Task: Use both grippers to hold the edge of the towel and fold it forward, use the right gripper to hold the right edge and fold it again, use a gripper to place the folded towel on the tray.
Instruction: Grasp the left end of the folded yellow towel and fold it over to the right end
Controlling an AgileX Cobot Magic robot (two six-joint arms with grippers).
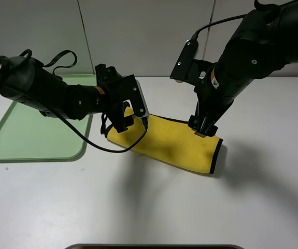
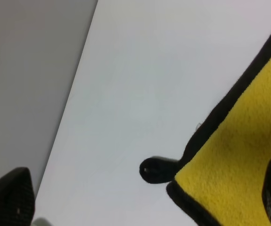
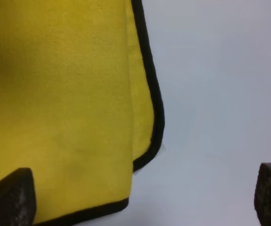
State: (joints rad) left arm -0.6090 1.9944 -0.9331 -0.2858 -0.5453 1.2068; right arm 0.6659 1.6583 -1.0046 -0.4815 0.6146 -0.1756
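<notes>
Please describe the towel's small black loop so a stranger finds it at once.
On the white table lies a folded yellow towel with black binding. At the corner shown in the left wrist view, a black loop sticks out onto the table; unlike the thin binding, it is a rounded tab.

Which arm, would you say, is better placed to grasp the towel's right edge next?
Right: the right gripper hovers with open jaws over the towel's right end; the left gripper is at the opposite end.
</notes>
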